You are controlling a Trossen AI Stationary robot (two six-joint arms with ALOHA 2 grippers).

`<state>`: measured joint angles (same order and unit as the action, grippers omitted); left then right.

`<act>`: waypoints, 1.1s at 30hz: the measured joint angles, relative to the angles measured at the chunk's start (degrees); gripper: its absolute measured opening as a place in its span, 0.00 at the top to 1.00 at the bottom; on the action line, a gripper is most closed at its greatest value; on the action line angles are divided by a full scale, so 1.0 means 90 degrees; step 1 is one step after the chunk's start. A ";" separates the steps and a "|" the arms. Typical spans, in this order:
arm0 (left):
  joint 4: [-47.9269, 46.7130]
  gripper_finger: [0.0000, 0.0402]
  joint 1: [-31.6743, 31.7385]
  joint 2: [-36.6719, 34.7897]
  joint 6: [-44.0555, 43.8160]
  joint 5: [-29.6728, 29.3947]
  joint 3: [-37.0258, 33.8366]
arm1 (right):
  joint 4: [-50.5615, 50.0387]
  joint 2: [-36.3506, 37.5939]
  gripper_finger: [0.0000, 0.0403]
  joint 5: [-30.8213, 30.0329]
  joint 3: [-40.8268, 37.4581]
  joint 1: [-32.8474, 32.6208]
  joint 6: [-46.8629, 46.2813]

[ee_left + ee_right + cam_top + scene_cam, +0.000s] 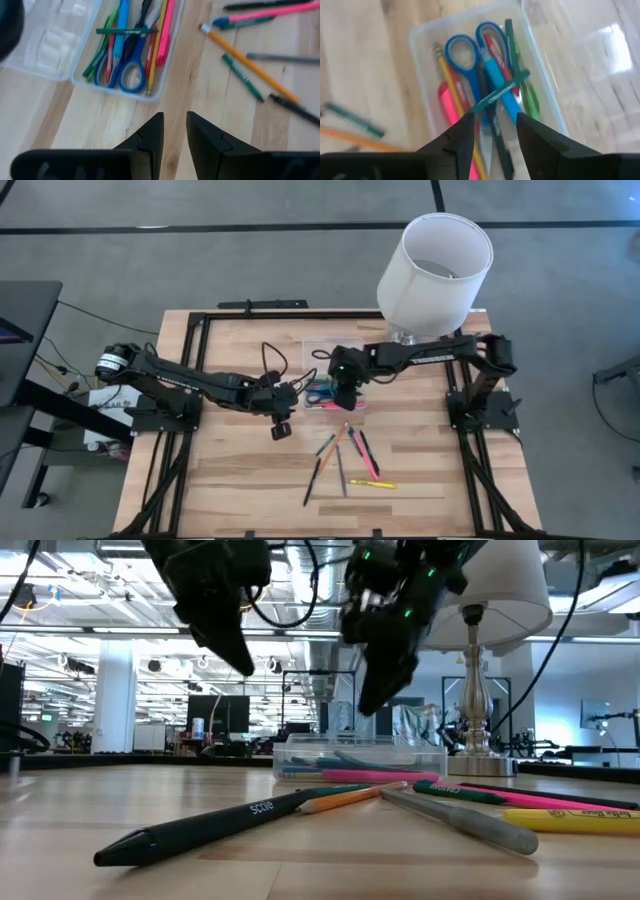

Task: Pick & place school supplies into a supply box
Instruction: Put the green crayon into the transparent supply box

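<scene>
Wooden table (230, 470); supply box (335, 392), loose pens (345, 460), lamp (435, 265).

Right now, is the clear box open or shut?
Open. The supply box has its lid folded flat beside it, and the scissors and pens lie uncovered inside.

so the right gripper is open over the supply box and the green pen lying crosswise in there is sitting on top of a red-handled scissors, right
Not quite: the scissors have blue handles, as the right wrist view shows. The rest holds: the right gripper is open over the supply box, and the green pen lies crosswise on top.
</scene>
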<state>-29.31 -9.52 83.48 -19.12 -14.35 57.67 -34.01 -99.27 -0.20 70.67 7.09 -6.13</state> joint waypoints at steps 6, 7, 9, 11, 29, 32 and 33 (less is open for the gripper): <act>0.0516 0.81 0.0000 0.0000 -0.0030 0.0241 0.0000 | -0.1064 0.0750 0.68 -0.0394 0.0007 -0.0372 -0.0466; 0.0617 0.81 0.0000 0.0000 -0.0036 0.0310 0.0000 | -0.1282 0.0870 0.68 -0.0497 0.0004 -0.0465 -0.0566; 0.0874 0.81 0.0000 0.0053 -0.0072 0.0438 0.0000 | -0.1626 0.1115 0.69 -0.0767 -0.0066 -0.0667 -0.0845; 0.1032 0.81 0.0000 0.0129 -0.0141 0.0537 -0.0002 | -0.1849 0.1374 0.70 -0.1071 -0.0207 -0.0876 -0.1222; 0.3387 0.81 -0.0393 0.1974 -0.1351 0.1104 -0.0002 | -0.2394 0.3839 0.71 -0.1876 -0.2735 -0.3121 -0.5069; 0.3707 0.81 -0.0543 0.2225 -0.1382 0.0913 -0.0002 | -0.2386 0.4084 0.71 -0.1898 -0.3112 -0.3511 -0.5614; 0.3855 0.81 -0.0593 0.2314 -0.1384 0.0825 -0.0002 | -0.2385 0.4131 0.71 -0.1899 -0.3205 -0.3629 -0.5768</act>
<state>5.38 -14.86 104.30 -31.57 -6.93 57.65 -55.47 -62.09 -17.29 41.83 -25.57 -58.04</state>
